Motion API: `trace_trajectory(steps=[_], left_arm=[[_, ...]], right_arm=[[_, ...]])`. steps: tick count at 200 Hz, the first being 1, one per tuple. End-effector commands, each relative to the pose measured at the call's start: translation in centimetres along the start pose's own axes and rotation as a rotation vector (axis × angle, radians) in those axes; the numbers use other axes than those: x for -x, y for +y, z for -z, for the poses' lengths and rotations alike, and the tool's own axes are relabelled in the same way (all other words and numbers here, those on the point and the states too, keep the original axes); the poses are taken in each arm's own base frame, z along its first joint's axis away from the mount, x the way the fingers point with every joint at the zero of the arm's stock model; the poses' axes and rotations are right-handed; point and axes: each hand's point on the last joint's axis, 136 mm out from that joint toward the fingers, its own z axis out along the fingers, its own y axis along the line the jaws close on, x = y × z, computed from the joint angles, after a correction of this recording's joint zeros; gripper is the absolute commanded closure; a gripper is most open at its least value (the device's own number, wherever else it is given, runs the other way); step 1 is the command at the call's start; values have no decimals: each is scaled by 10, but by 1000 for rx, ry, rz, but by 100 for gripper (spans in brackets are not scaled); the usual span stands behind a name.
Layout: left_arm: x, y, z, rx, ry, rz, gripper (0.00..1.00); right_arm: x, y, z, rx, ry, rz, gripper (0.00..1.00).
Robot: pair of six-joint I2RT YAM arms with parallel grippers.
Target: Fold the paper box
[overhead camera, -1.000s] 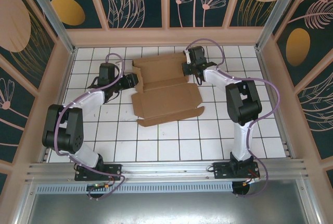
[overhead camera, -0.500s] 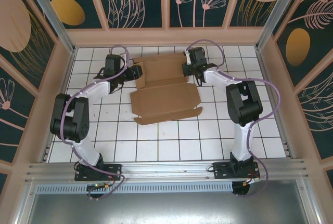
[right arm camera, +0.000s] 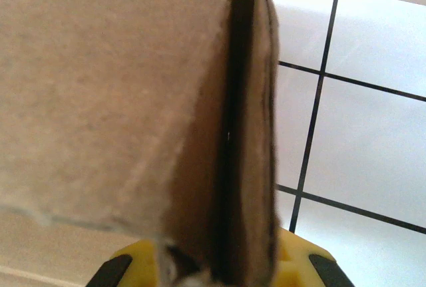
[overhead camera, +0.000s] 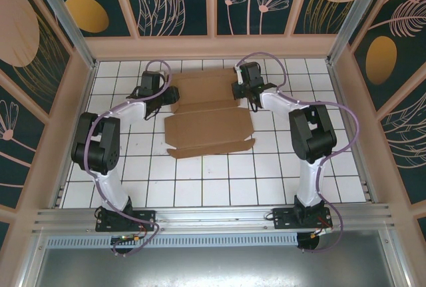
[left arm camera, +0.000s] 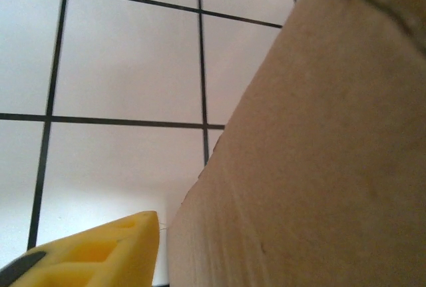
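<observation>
The paper box [overhead camera: 210, 130] is a brown die-cut cardboard sheet lying on the white tiles, its rear panel raised between the two arms. My left gripper [overhead camera: 171, 94] is at the sheet's rear left edge. In the left wrist view one yellow finger [left arm camera: 100, 250] stands just left of a cardboard wall [left arm camera: 319, 167] with a thin gap between them, and the other finger is hidden behind the cardboard. My right gripper [overhead camera: 241, 91] is at the rear right edge. In the right wrist view its jaws [right arm camera: 219, 267] are shut on a doubled cardboard flap [right arm camera: 120, 87].
A white tiled floor [overhead camera: 200, 187] stretches free in front of the box. Wooden-framed patterned walls [overhead camera: 213, 46] enclose the back and both sides. An aluminium rail [overhead camera: 213, 217] carries both arm bases at the near edge.
The left arm has swung toward the back and its gripper has come up against the box's rear left edge. The left flap has folded in and the sheet has slid slightly left. The right gripper has kept its hold.
</observation>
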Motion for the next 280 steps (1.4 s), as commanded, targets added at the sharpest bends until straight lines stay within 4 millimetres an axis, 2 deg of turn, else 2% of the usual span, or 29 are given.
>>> trace_trajectory(steps=[1,67,95,132,177,181,211,234,259,272,275,280], left_arm=[[-3,19,-8,133,0,-38,62],[5,34,4,324,-67,-87,93],[6,42,9,391,-89,-91,100],[7,48,11,430,-100,-75,100],[-1,48,9,409,-103,-20,100],[-2,49,9,408,-104,-14,100],[-10,44,6,354,-116,31,100],[-18,43,6,313,-133,52,92],[-23,41,10,285,-153,68,74],[-15,33,14,243,-173,71,67],[-24,36,14,246,-157,69,65],[-24,34,15,237,-155,67,63]], right_arm=[[-57,11,0,17,173,17,100],[-45,16,16,-41,108,-2,100],[-44,13,19,-73,100,-25,100],[-41,9,22,-133,77,-50,100],[-30,-9,33,-281,-6,-152,100],[-30,-1,34,-282,-14,-147,100],[-35,2,33,-323,-55,-160,100],[-40,-1,39,-306,-130,-183,100],[-40,0,48,-275,-216,-167,100],[-38,2,53,-257,-253,-153,100],[-39,1,55,-258,-260,-150,100],[-37,0,58,-263,-275,-150,100]])
